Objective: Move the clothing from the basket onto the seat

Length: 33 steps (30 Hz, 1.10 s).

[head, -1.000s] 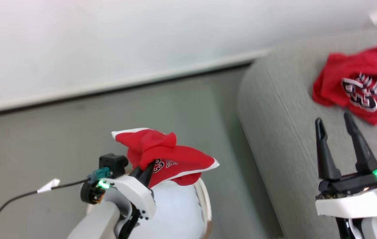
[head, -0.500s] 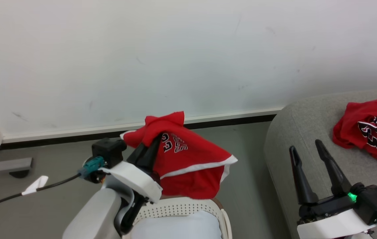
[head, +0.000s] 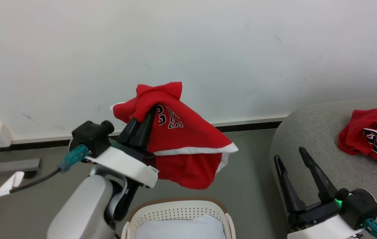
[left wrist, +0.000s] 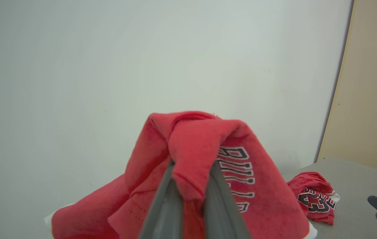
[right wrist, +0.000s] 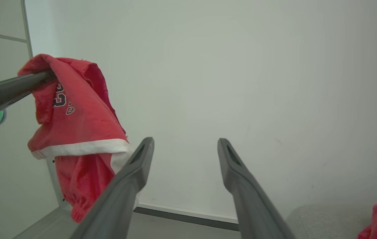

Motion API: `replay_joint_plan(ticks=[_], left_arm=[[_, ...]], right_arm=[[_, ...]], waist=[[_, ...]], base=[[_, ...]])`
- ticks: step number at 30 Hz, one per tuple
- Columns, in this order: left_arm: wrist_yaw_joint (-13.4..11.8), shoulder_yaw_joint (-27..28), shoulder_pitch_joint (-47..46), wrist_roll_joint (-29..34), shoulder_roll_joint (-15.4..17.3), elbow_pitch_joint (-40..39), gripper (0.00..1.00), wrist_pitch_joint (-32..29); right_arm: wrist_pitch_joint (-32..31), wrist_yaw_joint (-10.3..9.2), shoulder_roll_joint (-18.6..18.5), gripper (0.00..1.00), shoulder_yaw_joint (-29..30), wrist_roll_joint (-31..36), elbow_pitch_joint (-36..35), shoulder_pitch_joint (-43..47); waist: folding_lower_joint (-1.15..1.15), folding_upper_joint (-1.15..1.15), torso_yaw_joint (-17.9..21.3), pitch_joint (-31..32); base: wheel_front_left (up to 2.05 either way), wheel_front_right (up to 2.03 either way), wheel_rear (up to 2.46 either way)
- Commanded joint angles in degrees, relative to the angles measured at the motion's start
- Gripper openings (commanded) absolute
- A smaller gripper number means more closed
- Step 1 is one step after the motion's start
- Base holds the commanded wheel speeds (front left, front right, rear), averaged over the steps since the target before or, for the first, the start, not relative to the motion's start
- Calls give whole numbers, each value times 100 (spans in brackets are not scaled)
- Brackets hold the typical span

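My left gripper (head: 151, 113) pinches a red, white-trimmed fabric sports garment (head: 188, 146), which hangs above the cream perforated plastic basket (head: 175, 209). I should carry it high and rightward, clearing the light grey upholstered sofa's (head: 307, 132) edge. My right gripper (head: 289, 153) is spread wide, empty.

- Open floor (head: 251, 172) lies between the hanging garment (head: 188, 149) and the sofa (head: 311, 132).
- The right gripper (head: 289, 154), fingers apart, stands before the sofa's near edge.
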State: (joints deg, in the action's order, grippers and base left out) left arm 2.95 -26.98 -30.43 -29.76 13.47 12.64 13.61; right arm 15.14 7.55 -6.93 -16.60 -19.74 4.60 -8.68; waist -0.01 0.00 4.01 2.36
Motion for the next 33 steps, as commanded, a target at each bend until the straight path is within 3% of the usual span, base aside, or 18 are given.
replay_joint_plan(ticks=[1, 9, 13, 25, 33], left_arm=[[-24, -2, 112, 8, 22, -48, 0, -27], [-96, -8, 240, -91, 32, -260, 0, -61], [-108, -28, 237, -122, 23, -291, 0, -74], [-90, -354, 341, -55, -128, -549, 0, -175], [1, -800, 436, 5, -333, -806, 0, -331]], right_arm=[[1, -13, -27, 100, -4, 58, 10, 3], [0, -13, -124, 100, -232, 49, 73, -101], [1, -13, -313, 100, -617, 179, 207, -214], [0, -13, -655, 100, -1618, 295, 1231, -899], [0, -13, -628, 100, -2093, 119, 1738, -1343]], waist=[[1, 0, -19, -17], [1, 0, -140, -38], [1, 0, -195, -21], [1, 0, -527, 30], [1, 0, -914, 92]], base=[[0, 0, 0], [0, 0, 0], [0, 0, 0], [0, 0, 0], [0, 0, 0]])
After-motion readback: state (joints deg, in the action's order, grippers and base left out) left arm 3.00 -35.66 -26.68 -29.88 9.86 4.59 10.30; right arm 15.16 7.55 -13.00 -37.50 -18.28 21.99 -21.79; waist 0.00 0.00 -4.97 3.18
